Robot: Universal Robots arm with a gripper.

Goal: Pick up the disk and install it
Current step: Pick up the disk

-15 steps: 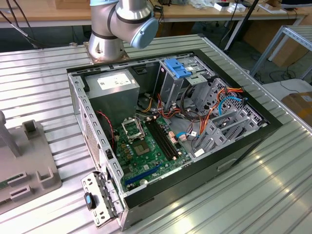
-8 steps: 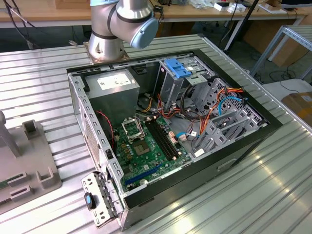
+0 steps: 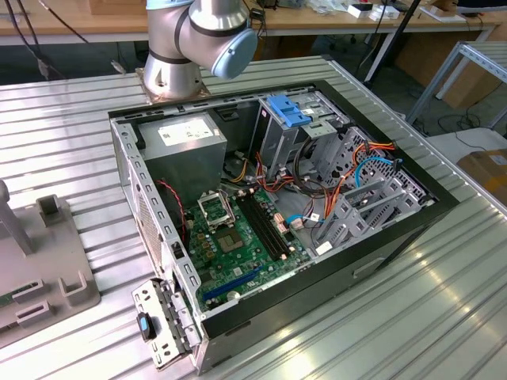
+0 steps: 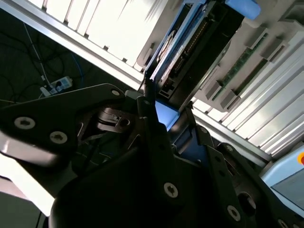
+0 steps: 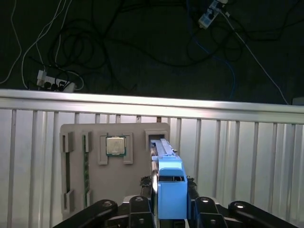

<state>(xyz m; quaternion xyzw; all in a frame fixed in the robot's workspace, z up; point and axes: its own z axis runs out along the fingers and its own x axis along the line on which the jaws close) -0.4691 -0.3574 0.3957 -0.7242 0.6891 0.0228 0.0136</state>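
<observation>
In both wrist views my gripper [image 5: 170, 186] [image 4: 167, 114] is shut on the disk [image 5: 170, 192] [image 4: 190, 45]. The disk is a slim drive seen edge-on, with blue plastic rails and a dark underside. My dark fingers [image 5: 153, 184] press on its two flat sides. In the first wrist view it hangs above the grey parts holder [image 5: 118, 185], over that holder's narrow slot. The open computer case [image 3: 127, 182] lies on the ribbed metal table, and its drive bay with a blue latch [image 3: 287, 111] is at the case's far side. My arm's base [image 3: 170, 75] stands behind the case.
The grey parts holder [image 3: 40, 269] lies at the exterior view's left and carries a square processor chip [image 5: 115, 145] and memory sticks [image 5: 85, 164]. Orange and blue cables [image 3: 360, 170] fill the case's right part. Beyond the table edge [image 5: 152, 102], cords lie on a dark floor.
</observation>
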